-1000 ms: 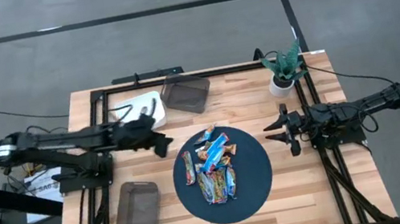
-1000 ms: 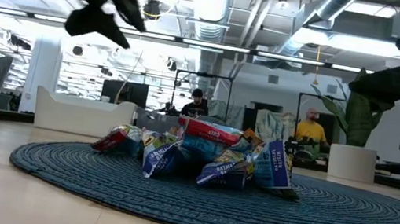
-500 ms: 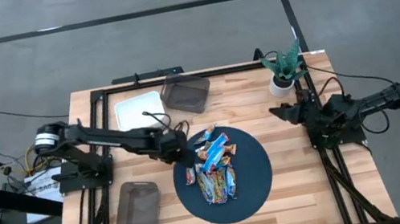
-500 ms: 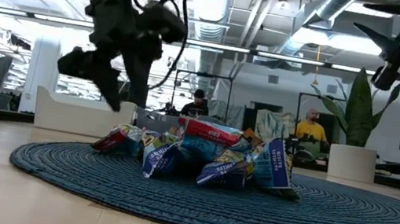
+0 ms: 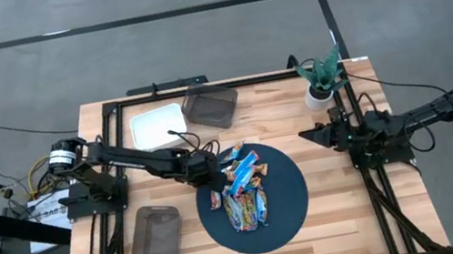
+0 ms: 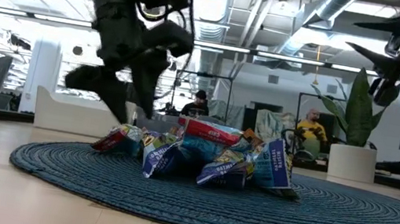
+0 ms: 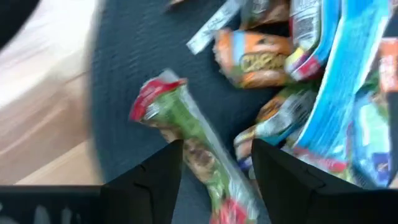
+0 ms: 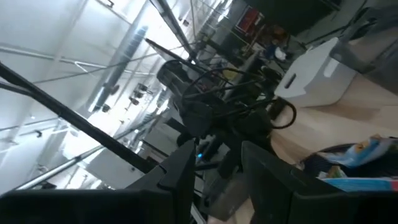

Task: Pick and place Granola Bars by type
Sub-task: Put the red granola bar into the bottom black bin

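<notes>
The Granola Bars lie heaped in the middle of a round dark blue mat, in blue, orange, red-green and silvery wrappers; the low view shows the heap resting on the mat. My left gripper is open and low over the heap's left edge. In the left wrist view its fingers stand on either side of a red-green bar that lies apart on the mat; no touch shows. My right gripper is open and raised at the table's right side.
A dark mesh tray and a white tray sit at the far edge. A second mesh tray sits near left. A potted plant stands at the far right corner. Bare wood shows right of the mat.
My left gripper has swung from beside the white tray toward the table's right and near edge, and has come down to the left edge of the heap. My right gripper has shifted a little toward the far edge. The bars have not moved.
</notes>
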Motion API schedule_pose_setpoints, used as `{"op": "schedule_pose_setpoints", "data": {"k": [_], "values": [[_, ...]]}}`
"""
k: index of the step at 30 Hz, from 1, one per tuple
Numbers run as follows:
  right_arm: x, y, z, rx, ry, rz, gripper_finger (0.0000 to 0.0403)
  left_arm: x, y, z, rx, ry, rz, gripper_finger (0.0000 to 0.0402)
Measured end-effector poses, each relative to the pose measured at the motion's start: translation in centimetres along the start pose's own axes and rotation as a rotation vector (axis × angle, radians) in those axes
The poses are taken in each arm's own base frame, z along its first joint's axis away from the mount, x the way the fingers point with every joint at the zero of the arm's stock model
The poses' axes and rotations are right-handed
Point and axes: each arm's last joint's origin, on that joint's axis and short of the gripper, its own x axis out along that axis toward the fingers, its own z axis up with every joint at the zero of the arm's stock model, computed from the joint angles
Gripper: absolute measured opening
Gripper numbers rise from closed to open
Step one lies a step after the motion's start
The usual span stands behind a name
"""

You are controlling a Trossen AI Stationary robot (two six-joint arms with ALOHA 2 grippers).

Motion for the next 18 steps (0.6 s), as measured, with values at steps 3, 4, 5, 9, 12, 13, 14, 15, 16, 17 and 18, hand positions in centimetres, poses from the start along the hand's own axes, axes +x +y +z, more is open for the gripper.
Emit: {"op": "schedule_pose_setpoints", "data": {"k": [3, 4, 5, 9, 12, 13, 14, 15, 16, 17, 18], "values": [[0.3, 0.5, 0.2, -0.037, 0.038, -0.015, 0.0123, 0.9, 0.4, -0.1, -0.005, 0.019, 0.04, 0.0185], [0.5, 0.6, 0.2, -0.056, 0.065, -0.033, 0.0123, 1.3, 0.4, -0.1, -0.006, 0.022, 0.044, 0.0185], [0.6, 0.8, 0.2, -0.081, 0.103, -0.062, 0.0123, 1.5, 0.4, -0.1, -0.005, 0.023, 0.047, 0.0185], [1.6, 2.3, 1.0, -0.238, 0.279, -0.183, 0.0123, 2.0, 0.5, -0.1, -0.003, 0.026, 0.052, 0.0185], [2.4, 3.4, 1.5, -0.383, 0.42, -0.284, 0.0123, 2.0, 0.5, -0.1, 0.005, 0.026, 0.054, 0.0185], [2.7, 3.9, 1.8, -0.43, 0.46, -0.305, 0.0123, 2.0, 0.5, -0.1, 0.007, 0.024, 0.053, 0.0185], [3.1, 4.3, 2.0, -0.471, 0.495, -0.318, 0.0123, 2.0, 0.5, -0.1, 0.009, 0.024, 0.052, 0.0185], [3.5, 4.7, 2.2, -0.505, 0.529, -0.332, 0.0123, 2.0, 0.5, -0.1, 0.009, 0.023, 0.049, 0.0185], [3.8, 5.0, 2.3, -0.535, 0.56, -0.347, 0.0123, 2.0, 0.4, -0.1, 0.009, 0.023, 0.045, 0.0185], [4.2, 5.1, 2.3, -0.559, 0.59, -0.363, 0.0123, 2.0, 0.4, -0.1, 0.009, 0.025, 0.043, 0.0185], [4.5, 5.3, 2.3, -0.579, 0.612, -0.373, 0.0123, 2.0, 0.4, -0.1, 0.009, 0.026, 0.039, 0.0185]]}}
